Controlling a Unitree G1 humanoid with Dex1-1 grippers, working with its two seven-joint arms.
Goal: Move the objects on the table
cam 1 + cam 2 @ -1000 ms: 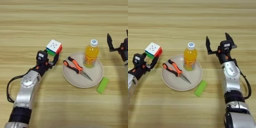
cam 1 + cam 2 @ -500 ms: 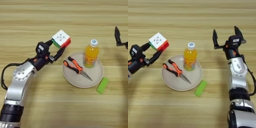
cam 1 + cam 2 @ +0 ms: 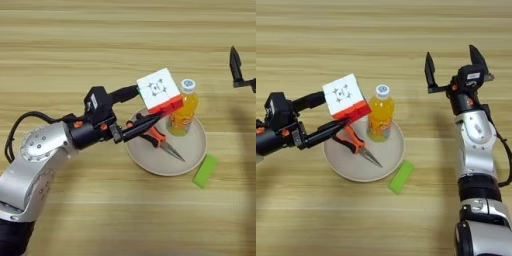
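Observation:
My left gripper (image 3: 145, 107) is shut on the multicoloured puzzle cube (image 3: 159, 90), holding it in the air above the left rim of the beige plate (image 3: 195, 155). On that plate an orange-juice bottle (image 3: 183, 107) with a white cap stands upright, and the orange-and-black pliers (image 3: 159, 141) lie flat beside it, partly hidden under my lower finger. My right gripper (image 3: 452, 65) hangs open over bare table (image 3: 100, 40) to the right of the bottle, holding nothing.
A small green block (image 3: 205, 170) lies on the wood just off the plate's lower right rim. My left arm (image 3: 45, 155) stretches in from the lower left, and the right forearm (image 3: 474, 145) runs down the right side.
The left gripper has carried the cube rightward, from left of the plate to over its left rim near the bottle. The right gripper has shifted slightly.

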